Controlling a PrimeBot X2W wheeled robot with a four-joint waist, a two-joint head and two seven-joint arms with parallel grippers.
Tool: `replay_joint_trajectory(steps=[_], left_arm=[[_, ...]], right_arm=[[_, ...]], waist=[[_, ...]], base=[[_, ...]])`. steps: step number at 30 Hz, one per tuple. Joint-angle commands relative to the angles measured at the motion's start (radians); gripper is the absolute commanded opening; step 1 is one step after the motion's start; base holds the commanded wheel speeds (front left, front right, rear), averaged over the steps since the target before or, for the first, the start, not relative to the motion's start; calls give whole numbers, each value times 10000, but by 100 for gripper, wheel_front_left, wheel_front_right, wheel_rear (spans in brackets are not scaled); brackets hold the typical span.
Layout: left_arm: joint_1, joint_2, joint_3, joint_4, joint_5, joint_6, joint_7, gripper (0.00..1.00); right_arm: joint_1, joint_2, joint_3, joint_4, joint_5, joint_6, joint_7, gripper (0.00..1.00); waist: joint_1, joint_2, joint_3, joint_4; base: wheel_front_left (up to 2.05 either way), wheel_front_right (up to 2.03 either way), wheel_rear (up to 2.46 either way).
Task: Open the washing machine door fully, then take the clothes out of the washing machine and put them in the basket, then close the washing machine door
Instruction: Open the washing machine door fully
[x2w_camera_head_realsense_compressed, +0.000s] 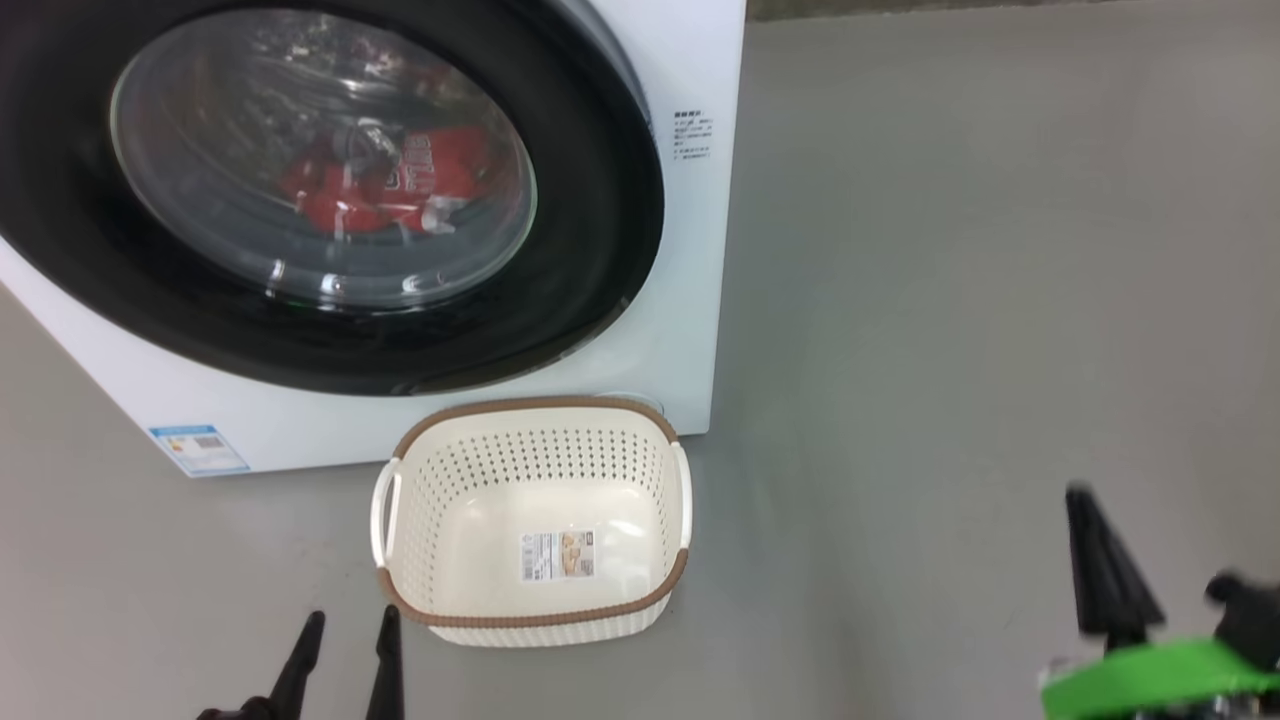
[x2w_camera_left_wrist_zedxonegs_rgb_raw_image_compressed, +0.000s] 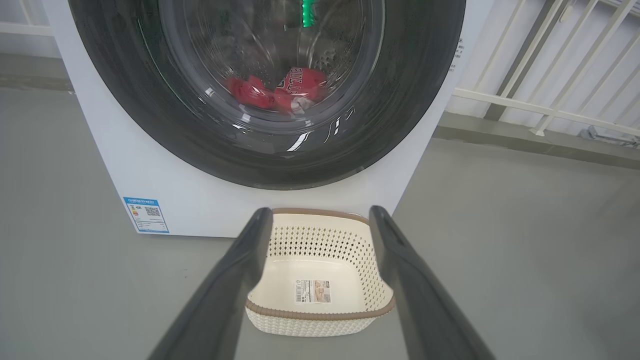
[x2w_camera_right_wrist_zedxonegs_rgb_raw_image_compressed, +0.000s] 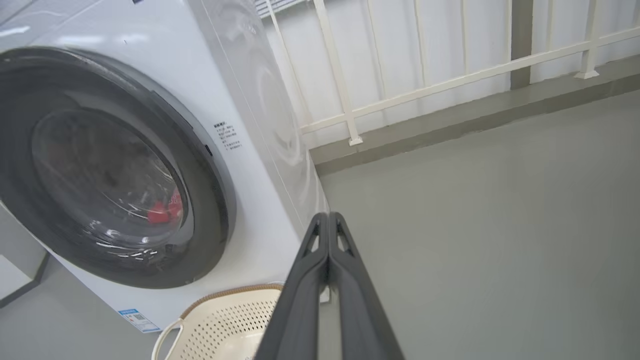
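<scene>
Washing machine (x2w_camera_head_realsense_compressed: 690, 250): stands on floor (x2w_camera_head_realsense_compressed: 950, 300). Washing machine door (x2w_camera_head_realsense_compressed: 590, 230): on its front face. Clothes (x2w_camera_head_realsense_compressed: 380, 190): inside, behind the door. Basket (x2w_camera_head_realsense_compressed: 450, 480): on floor, just before machine's front, below door, toward right corner.

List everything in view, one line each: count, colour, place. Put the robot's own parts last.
white front-loading washing machine: one, white, on the floor, ahead and to the left.
round glass washing machine door: one, glossy black rim, shut on the machine's front.
red jersey clothes: one heap, red with white lettering, in the drum behind the glass.
perforated plastic basket: one, cream with brown rim, on the floor before the machine.
sticker: one, pale, on the basket's bottom.
blue label: one, blue, at the machine's lower left corner.
railing: one, white, beyond the machine.
floor: grey.
left gripper: one, dark, open, left of the basket.
right gripper: one, dark, shut on nothing, right of the basket.
green band: one, green, on the right arm.
</scene>
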Motion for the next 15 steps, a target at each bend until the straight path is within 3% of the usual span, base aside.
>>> replay_joint_trajectory(steps=[1, 7, 15], left_arm=[[-360, 104, 234, -252, -104, -74, -122, 100], [-664, 104, -137, -390, -370, 35, -122, 100], [-1179, 104, -682, -470, -501, 34, -122, 100]], right_arm=[[-611, -125, 253, -337, 319, 4, -118, 0], [-2093, -111, 695, -516, 2228, 4, -118, 0], [-4762, -705, 1294, -552, 4518, 4, -118, 0]], waist=[[0, 0, 116, 75], [0, 0, 600, 412], [0, 0, 1658, 1137]], base=[[0, 0, 0], [0, 0, 0], [0, 0, 0]])
